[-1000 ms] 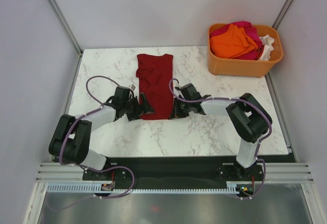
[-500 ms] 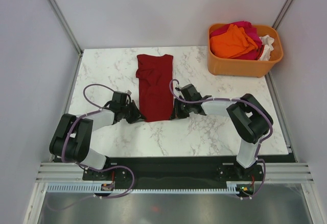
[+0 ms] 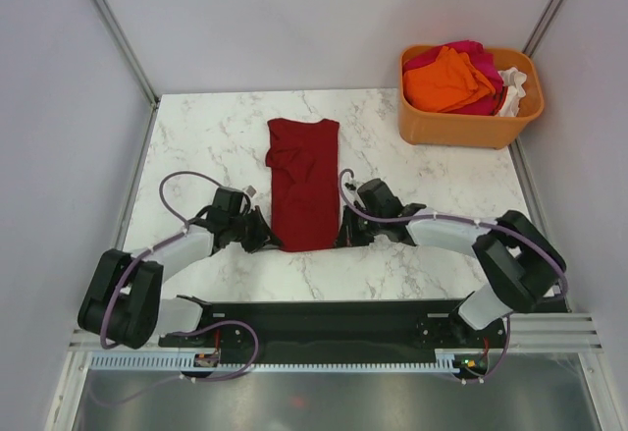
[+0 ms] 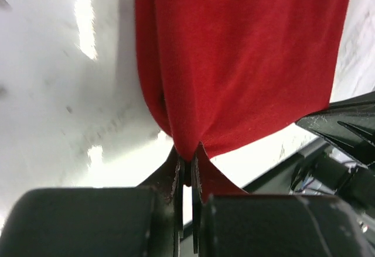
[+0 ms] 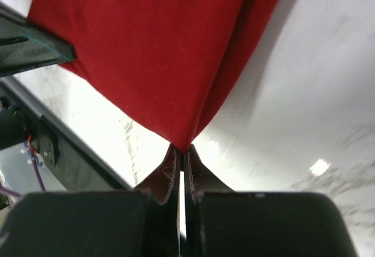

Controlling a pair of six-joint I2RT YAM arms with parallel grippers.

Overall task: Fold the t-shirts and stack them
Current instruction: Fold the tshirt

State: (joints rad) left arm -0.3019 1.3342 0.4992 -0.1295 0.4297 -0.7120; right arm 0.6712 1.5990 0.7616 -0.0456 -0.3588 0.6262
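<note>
The red shirt (image 3: 304,184) is lying as a narrow lengthwise strip on the middle of the marble table (image 3: 422,254), its far left part rumpled. Its near left corner is being pinched by the left gripper (image 3: 268,239); in the left wrist view the jaws are being pressed nearly together, with only the thin cloth between them. Its near right corner is being gripped in the same way by the right gripper (image 3: 343,236), the jaws narrowed to a slit on a point of cloth. In both wrist views the fabric is being drawn into a peak at the fingertips, with folds running away from it. Both arms are being stretched low over the table, one at each side of the strip's near end. A tub (image 3: 461,129) is standing at the far right corner of the table, well apart from the red shirt; an orange shirt (image 3: 446,80), a pink shirt (image 3: 473,52) and a white shirt (image 3: 515,89) are lying in it in a loose heap, the orange one on top and the white one bunched at the right rim.
</note>
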